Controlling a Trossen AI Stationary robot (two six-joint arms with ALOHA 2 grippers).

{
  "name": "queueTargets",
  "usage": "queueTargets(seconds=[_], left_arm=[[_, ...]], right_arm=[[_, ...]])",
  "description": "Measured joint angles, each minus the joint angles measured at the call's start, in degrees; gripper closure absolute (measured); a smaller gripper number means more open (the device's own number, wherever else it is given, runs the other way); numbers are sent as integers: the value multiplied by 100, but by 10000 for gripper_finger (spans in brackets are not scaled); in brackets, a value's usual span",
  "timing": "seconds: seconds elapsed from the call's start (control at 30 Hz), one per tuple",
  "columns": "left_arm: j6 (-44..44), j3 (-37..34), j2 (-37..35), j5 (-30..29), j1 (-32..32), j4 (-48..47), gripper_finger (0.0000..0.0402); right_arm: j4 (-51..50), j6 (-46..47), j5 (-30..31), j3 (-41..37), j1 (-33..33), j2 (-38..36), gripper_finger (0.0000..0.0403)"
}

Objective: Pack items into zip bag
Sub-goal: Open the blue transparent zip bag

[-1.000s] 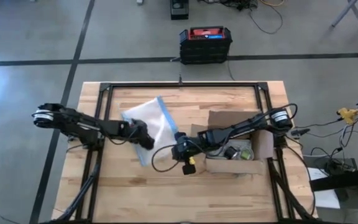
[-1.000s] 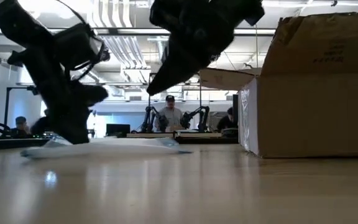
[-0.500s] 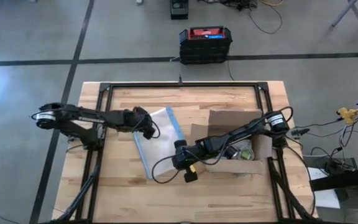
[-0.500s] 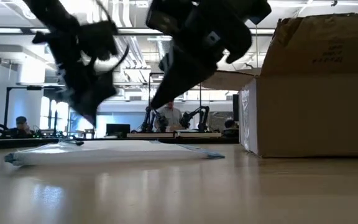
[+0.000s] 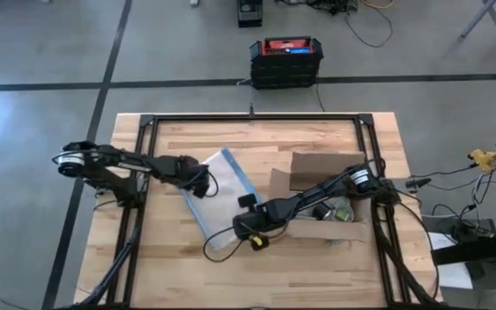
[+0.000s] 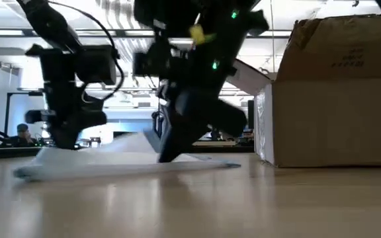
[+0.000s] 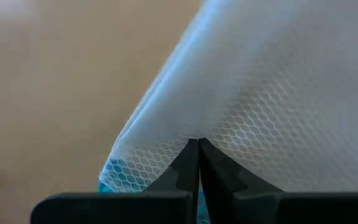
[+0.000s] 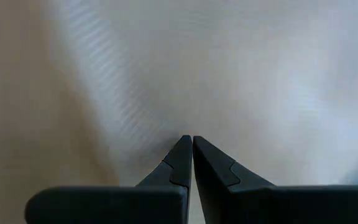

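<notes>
The zip bag (image 5: 218, 200) lies on the table (image 5: 257, 271) with part of its film raised between the grippers, just left of the cardboard box (image 5: 330, 202), its blue strip on the side facing the box. The left gripper (image 5: 198, 182) is at the bag's upper left corner, fingers pressed together with the bag film at their tips. The right gripper (image 5: 241, 231) is at the bag's lower right part, near the box's left flap, fingers likewise closed on the film. Small items (image 5: 334, 211) rest inside the box.

Even overhead light, bright ceiling glare in low view, arms perhaps motion-blurred, wrist views soft
</notes>
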Motion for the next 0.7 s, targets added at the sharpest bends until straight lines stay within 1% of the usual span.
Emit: queueTargets(seconds=[0.07,0.1,0.17,0.2,0.23,0.27,0.33,0.37,0.43,0.5,0.57,0.6,0.63,0.7], left_arm=[[-36,64,-190,504,-193,-279,401],[-59,98,-213,771,-316,-437,401],[-59,114,-353,1036,-572,-401,401],[-60,116,-436,1101,-720,-354,401],[-65,115,-482,1157,-884,-364,401],[-78,103,-489,1259,-1049,-380,401],[-175,87,-557,1369,-1383,-437,401],[-250,89,-628,1404,-1542,-505,401],[-331,103,-682,1581,-1844,-511,401],[-235,102,-737,1567,-2179,-424,401],[-44,103,-819,1334,-2507,-256,401],[94,103,-819,1207,-2695,-56,401],[155,95,-828,1015,-2867,78,401],[186,53,-815,642,-3158,-33,401]], right_arm=[[16,-96,439,152,-141,90,403],[-106,-97,793,175,-203,103,403],[-474,-103,1625,274,-321,103,403],[-510,-120,1902,352,-363,101,403],[-533,-126,2028,404,-384,50,403],[-635,-138,2020,409,-395,-55,403],[-692,-202,1746,488,-390,-206,403],[-589,-202,1441,507,-390,-303,403],[-590,-122,732,493,-327,-495,403],[-430,-89,-174,480,-289,-600,403],[-261,-31,-959,401,-185,-716,403],[-242,55,-1175,375,-117,-725,403],[-150,83,-1338,360,-58,-706,403],[14,100,-1345,344,88,-647,403]])
